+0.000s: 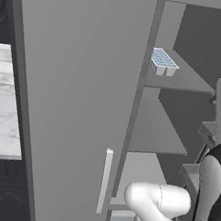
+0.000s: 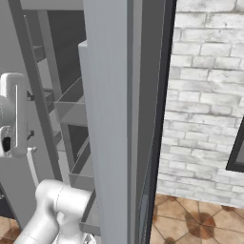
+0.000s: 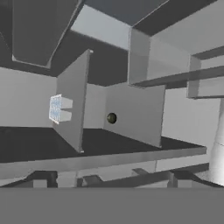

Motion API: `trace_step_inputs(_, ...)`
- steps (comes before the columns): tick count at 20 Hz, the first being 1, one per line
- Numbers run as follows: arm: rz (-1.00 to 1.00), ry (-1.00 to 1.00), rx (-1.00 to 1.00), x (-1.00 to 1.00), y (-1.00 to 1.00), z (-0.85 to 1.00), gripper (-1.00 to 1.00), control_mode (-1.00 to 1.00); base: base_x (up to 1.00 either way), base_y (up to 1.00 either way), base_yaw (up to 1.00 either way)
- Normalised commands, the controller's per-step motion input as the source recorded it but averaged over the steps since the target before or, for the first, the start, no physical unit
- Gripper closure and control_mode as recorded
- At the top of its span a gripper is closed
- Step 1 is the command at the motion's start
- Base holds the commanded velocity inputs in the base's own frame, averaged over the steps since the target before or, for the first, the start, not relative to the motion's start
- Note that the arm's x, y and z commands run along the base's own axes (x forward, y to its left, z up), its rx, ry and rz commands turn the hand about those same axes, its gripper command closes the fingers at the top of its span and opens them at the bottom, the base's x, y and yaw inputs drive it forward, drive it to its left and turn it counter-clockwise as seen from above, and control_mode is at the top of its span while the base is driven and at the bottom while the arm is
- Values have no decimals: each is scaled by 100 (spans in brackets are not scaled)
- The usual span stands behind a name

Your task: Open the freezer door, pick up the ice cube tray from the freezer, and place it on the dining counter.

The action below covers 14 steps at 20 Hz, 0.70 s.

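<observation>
Arm raised upright before open freezer (image 1: 165,126), hand level with upper shelves. Gripper state: cannot tell. Ice cube tray (image 1: 163,62) on upper shelf. Freezer door (image 2: 112,119) swung open alongside, bins inward.

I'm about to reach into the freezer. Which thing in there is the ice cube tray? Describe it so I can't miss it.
Look into the open freezer, right of the closed grey door with the pale bar handle. On the top grey shelf, toward its back, sits the ice cube tray: a small pale tray with two rows of light-blue cells, the one blue thing among grey shelves.
</observation>
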Motion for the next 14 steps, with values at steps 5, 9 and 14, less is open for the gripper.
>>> trace_step_inputs(5, -42, -1, 22, 21, 0, 8, -100, -100, 0, 0, 0)
trace_step_inputs(9, -32, 0, 21, 30, -7, 4, -100, -100, 0, 0, 0)
trace_step_inputs(14, -13, 0, 17, 31, -19, 13, -100, -100, 0, 0, 0)
